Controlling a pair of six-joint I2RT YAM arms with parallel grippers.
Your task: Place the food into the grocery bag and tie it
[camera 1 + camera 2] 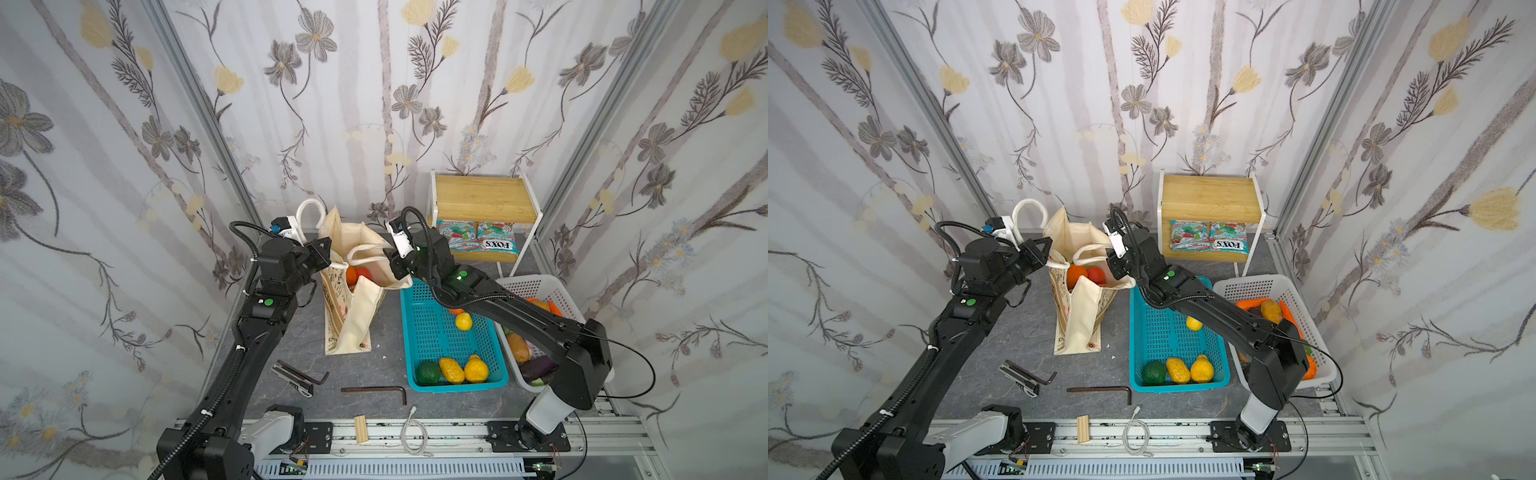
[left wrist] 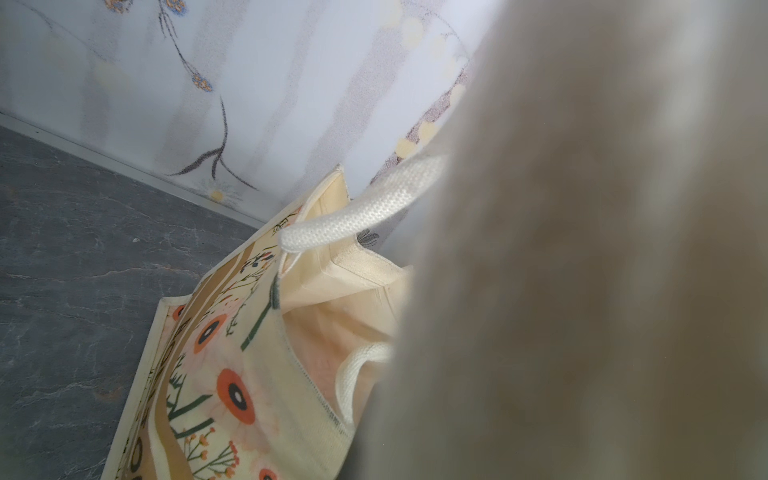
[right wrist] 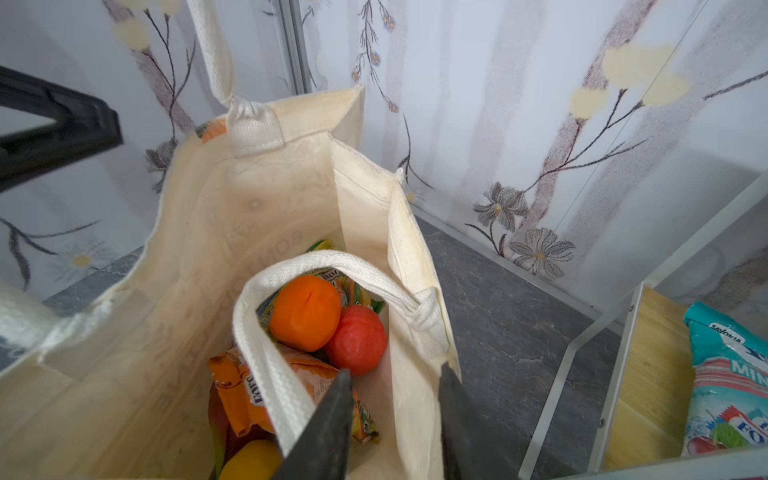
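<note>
Right wrist view: clench parted right fingers (image 3: 328, 428) on bag handle (image 3: 324, 259), 10 o'clock of teal basket (image 1: 457, 385); cannot tell left fingers' (image 1: 322, 251) state.

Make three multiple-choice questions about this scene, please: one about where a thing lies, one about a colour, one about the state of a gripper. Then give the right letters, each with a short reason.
1. The red tomato lies:
A. in the grocery bag
B. on the wooden shelf
C. on the table

2. The basket next to the grocery bag is:
A. white
B. teal
C. red

3. The right gripper is:
A. shut
B. out of view
C. open

Answers:
1 A: the right wrist view shows the tomato inside the bag, beside an orange fruit.
2 B: both top views show it teal.
3 C: its jaws stand apart at the bag's edge.
</note>
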